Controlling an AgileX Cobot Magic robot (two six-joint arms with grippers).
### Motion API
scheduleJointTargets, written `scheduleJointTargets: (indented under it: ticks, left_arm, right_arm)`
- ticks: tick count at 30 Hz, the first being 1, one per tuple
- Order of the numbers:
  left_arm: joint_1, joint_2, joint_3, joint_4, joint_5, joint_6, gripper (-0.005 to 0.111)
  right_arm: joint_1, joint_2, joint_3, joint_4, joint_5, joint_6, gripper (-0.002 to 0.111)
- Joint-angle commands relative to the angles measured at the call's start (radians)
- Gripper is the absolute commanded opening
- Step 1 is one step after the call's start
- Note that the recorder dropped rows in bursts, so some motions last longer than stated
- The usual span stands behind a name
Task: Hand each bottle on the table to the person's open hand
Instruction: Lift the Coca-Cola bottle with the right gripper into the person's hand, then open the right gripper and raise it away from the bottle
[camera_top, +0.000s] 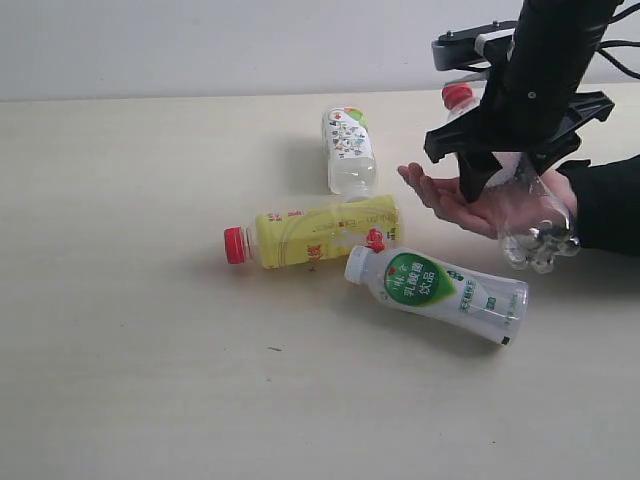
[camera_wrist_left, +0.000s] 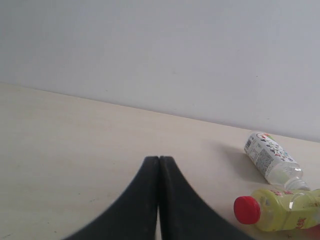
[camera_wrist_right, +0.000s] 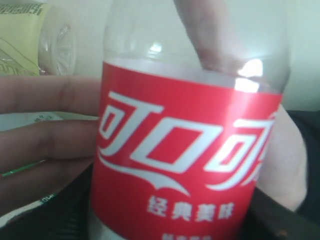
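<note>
Red-label bottle (camera_wrist_right: 185, 155) sits clamped in right end effector (camera_top: 508, 172) over the person's open hand (camera_top: 470, 200), so next move is likely release; left end effector (camera_wrist_left: 159, 200) pinched closed, empty; yellow bottle (camera_top: 315, 232), green-label bottle (camera_top: 435, 290), patterned bottle (camera_top: 348, 148) lie on table (camera_top: 150, 350).

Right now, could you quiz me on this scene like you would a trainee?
1. True or false: the left gripper is shut and empty.
2. How many bottles lie on the table?
3. Which bottle does the right gripper hold over the person's hand? A yellow bottle; B red-label cola bottle; C green-label white bottle.
Key: 1 true; 2 three; 3 B.
</note>
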Motion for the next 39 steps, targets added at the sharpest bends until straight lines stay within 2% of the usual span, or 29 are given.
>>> scheduleJointTargets:
  ticks: [1, 3, 5, 8, 13, 17, 21, 28, 39]
  left_arm:
    - [0.003, -0.007, -0.001, 0.004, -0.008, 0.002, 0.002]
    - [0.003, -0.007, -0.001, 0.004, -0.008, 0.002, 0.002]
    - [0.003, -0.007, -0.001, 0.004, -0.008, 0.002, 0.002]
    - [0.003, -0.007, -0.001, 0.004, -0.008, 0.002, 0.002]
    - [0.003, -0.007, -0.001, 0.004, -0.008, 0.002, 0.002]
    - [0.003, -0.007, -0.001, 0.004, -0.008, 0.002, 0.002]
    - [0.003, -0.007, -0.001, 0.004, -0.008, 0.002, 0.002]
    - [0.003, -0.007, -0.001, 0.004, -0.008, 0.002, 0.002]
    - [0.003, -0.007, -0.001, 0.004, -0.008, 0.002, 0.002]
  right_arm:
    - [-0.006, 0.003, -0.01, 0.003, -0.015, -0.008, 0.0]
    - [-0.006, 0.003, -0.01, 0.003, -0.015, -0.008, 0.003]
    - [-0.006, 0.003, -0.01, 0.003, -0.015, -0.008, 0.011]
    - [-0.006, 0.003, -0.01, 0.003, -0.015, -0.008, 0.029]
    - [-0.006, 0.003, -0.01, 0.003, -0.015, -0.008, 0.066]
    - [-0.004, 0.003, -0.01, 0.003, -0.015, -0.008, 0.081]
    - [-0.004, 0.003, -0.01, 0.003, -0.015, -0.008, 0.085]
    - [-0.004, -0.005, -0.01, -0.015, -0.015, 0.004, 0.086]
    - [-0.004, -0.171, -0.01, -0.015, -0.005, -0.014, 0.086]
